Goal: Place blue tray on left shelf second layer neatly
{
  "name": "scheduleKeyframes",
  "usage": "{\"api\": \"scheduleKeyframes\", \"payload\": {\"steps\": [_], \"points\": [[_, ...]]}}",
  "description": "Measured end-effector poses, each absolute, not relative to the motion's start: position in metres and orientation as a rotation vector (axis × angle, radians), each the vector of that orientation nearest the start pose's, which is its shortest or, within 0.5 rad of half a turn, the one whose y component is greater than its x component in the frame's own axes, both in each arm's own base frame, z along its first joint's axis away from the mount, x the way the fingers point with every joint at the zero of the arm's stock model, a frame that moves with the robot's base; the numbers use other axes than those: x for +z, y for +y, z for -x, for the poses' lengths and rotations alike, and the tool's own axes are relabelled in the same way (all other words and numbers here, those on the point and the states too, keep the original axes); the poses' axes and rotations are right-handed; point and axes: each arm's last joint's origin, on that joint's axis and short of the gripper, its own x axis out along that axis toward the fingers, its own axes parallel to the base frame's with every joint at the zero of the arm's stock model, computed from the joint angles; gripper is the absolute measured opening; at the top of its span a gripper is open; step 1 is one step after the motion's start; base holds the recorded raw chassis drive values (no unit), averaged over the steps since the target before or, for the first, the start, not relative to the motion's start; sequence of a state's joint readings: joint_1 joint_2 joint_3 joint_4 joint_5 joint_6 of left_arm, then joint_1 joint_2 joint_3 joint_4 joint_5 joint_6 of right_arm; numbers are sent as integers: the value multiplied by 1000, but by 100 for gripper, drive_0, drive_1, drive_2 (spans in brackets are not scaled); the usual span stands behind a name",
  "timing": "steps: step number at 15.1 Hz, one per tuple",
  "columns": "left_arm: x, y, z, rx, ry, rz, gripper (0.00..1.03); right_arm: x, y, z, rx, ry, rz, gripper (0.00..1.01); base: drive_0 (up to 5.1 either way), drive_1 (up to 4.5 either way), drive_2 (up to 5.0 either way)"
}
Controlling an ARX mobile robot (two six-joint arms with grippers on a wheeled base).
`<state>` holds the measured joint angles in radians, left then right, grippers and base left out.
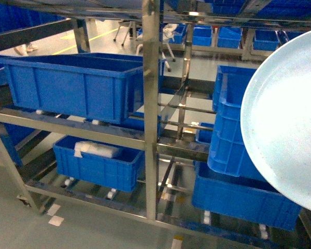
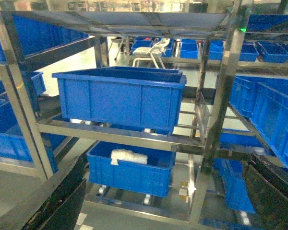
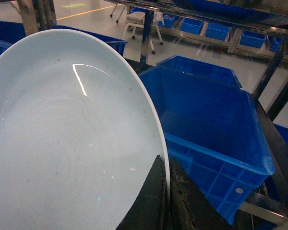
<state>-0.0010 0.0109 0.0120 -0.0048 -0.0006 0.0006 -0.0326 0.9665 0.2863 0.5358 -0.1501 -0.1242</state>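
Black fingers [image 3: 159,201] of the right tool [image 3: 165,203] pinch the rim of the blue tray [image 3: 72,139] at its 5 o'clock edge, holding it tilted, concave face toward the wrist camera. In the head view the tray fills the 3 o'clock side. The left tool [image 2: 168,201] hangs spread wide, holding nothing. Ahead stands the left shelf [image 1: 151,104], steel, carrying a blue crate [image 1: 72,83] at 10 o'clock over a grey floor [image 1: 5,223].

A smooth grey-green floor [image 1: 10,218] runs under the racks, marked by a yellow painted line [image 1: 88,41]. A white metal-legged chair [image 2: 156,52] stands behind, among rows of deep-blue plastic crates [image 2: 273,50].
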Motion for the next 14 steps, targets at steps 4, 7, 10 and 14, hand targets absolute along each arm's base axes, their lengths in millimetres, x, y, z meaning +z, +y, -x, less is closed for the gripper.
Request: {"api": "scheduleKeyframes", "payload": {"steps": [4,7,10,14], "points": [[166,0,-98,0,3,0,98,199,-2,-194,126,136,111,2,-157,-157,-157],[166,0,-98,0,3,0,98,199,-2,-194,126,136,111,2,-153,-153,-153],[166,0,-98,0,2,0,98,199,-2,-193,127,137,110,2,-166,266,-598],[166,0,-98,-2,3,0,98,200,-2,-193,126,136,111,2,-7,426,-440]]}}
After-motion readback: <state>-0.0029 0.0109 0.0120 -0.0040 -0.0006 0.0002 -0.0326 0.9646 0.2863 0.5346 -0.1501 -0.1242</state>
